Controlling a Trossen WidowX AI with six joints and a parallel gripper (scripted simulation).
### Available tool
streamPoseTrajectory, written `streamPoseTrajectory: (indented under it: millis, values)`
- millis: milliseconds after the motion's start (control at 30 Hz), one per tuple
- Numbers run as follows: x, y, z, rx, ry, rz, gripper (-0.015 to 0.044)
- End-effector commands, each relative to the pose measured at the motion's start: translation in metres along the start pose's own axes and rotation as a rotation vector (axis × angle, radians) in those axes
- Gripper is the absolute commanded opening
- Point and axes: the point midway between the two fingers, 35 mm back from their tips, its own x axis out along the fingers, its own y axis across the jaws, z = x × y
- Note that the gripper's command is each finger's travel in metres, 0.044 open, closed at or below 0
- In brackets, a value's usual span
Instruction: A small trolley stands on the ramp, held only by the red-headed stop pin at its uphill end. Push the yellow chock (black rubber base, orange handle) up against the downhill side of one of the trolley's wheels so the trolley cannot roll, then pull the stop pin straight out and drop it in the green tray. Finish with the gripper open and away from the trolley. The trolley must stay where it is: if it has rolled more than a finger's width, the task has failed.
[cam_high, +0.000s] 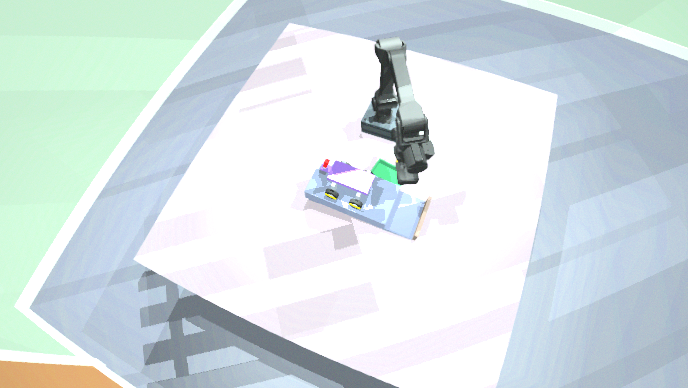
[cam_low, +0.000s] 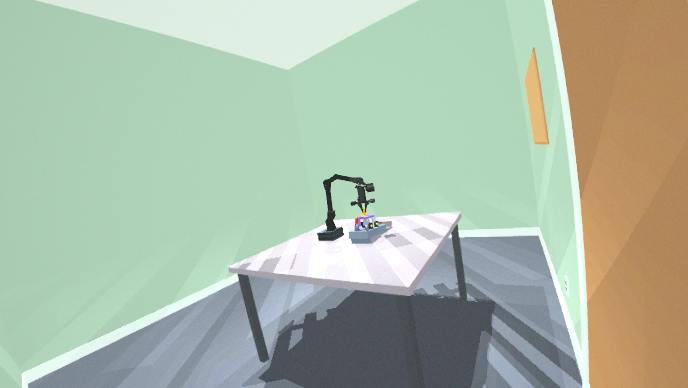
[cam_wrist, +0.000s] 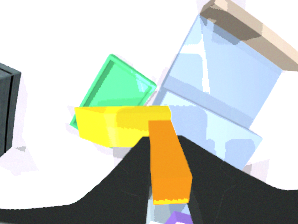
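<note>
My gripper (cam_low: 364, 210) (cam_wrist: 161, 142) is shut on the orange handle of the yellow chock (cam_wrist: 115, 126) and holds it above the green tray beside the ramp (cam_high: 400, 217) (cam_low: 361, 237) (cam_wrist: 225, 65). In the wrist view the chock overlaps the near end of the green tray (cam_wrist: 122, 82) (cam_high: 382, 173). The purple trolley (cam_high: 345, 181) (cam_low: 369, 218) (cam_wrist: 179, 218) stands on the ramp's upper part, with two wheels showing in the top view. The red-headed stop pin (cam_high: 326, 163) (cam_low: 357, 221) stands upright at its uphill end. The fingertips are hidden in the top view.
A tan end board (cam_high: 423, 219) (cam_wrist: 250, 31) crosses the ramp's low end. The arm's dark base (cam_high: 379, 128) (cam_low: 330, 234) (cam_wrist: 8, 110) stands behind the ramp and tray. The tray lies beside the ramp, on the base side.
</note>
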Motion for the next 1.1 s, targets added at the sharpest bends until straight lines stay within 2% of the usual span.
streamPoseTrajectory:
  millis: [0,867,1067]
  values:
    - [-0.0019,-0.0016,-0.0001,-0.156,0.014,0.001,0.0000]
    - [-0.0018,-0.0022,0.0022,-1.069,0.059,0.052,0.0000]
    - [-0.0018,-0.0023,0.0023,-1.120,0.060,0.056,0.0000]
